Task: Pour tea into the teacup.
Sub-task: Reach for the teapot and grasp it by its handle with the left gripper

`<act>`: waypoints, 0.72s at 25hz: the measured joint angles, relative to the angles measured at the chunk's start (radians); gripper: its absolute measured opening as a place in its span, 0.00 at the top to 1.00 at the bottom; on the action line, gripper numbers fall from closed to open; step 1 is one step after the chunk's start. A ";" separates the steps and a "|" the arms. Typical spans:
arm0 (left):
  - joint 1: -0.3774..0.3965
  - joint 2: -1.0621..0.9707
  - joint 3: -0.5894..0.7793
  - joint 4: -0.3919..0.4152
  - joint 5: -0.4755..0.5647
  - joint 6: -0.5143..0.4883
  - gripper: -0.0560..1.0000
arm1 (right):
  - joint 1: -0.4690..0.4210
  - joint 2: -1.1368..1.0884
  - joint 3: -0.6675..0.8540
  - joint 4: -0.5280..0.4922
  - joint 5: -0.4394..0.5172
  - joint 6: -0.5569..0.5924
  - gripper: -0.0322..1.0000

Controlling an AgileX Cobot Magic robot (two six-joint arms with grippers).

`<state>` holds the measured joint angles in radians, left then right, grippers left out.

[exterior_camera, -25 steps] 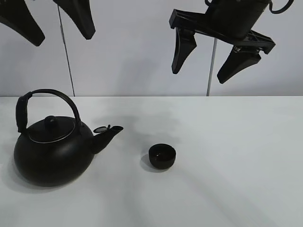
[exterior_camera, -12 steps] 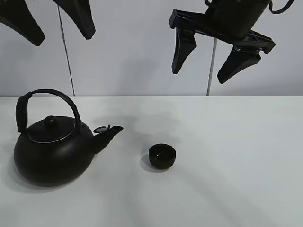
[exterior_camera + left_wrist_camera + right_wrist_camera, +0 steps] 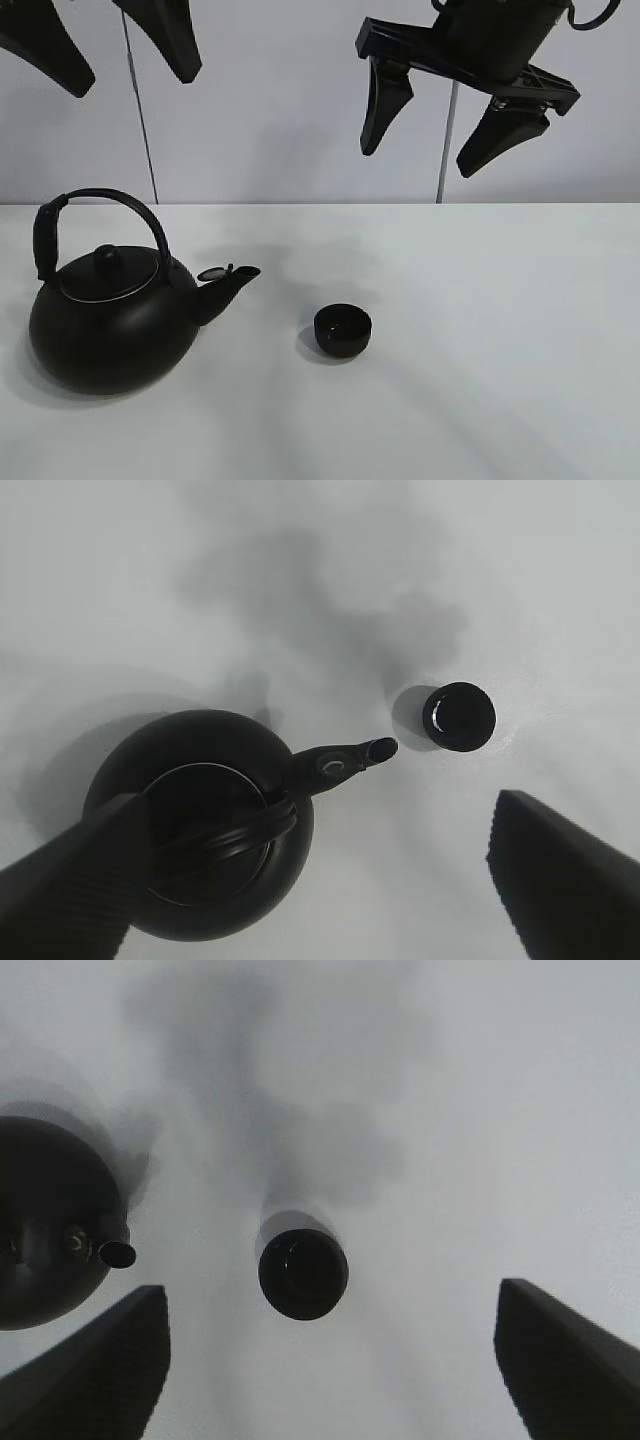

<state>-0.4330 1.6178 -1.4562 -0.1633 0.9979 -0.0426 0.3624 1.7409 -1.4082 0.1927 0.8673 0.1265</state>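
The left claw (image 3: 135, 80) is held spread and empty high above the teapot (image 3: 110, 335), which stands on the desk (image 3: 520, 380), spout (image 3: 230, 283) aimed at the teacup (image 3: 342, 330) near its right. The right claw (image 3: 420, 158) is likewise spread, empty, above the teacup. Were the arched handle (image 3: 120, 200) gripped off-centre, the teapot might swing and tea be spilled beside the small teacup.
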 joint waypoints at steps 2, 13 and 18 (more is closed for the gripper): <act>0.000 0.000 0.000 0.000 0.000 0.000 0.33 | 0.000 0.000 0.000 0.002 0.000 0.000 0.38; 0.000 0.000 0.000 0.000 0.000 0.000 0.33 | 0.000 0.000 0.000 0.005 -0.018 0.000 0.38; 0.000 0.000 0.000 0.000 0.000 0.000 0.33 | 0.000 0.000 0.000 0.006 -0.081 0.000 0.38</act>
<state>-0.4330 1.6178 -1.4562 -0.1633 0.9979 -0.0426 0.3624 1.7409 -1.4082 0.1985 0.7860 0.1265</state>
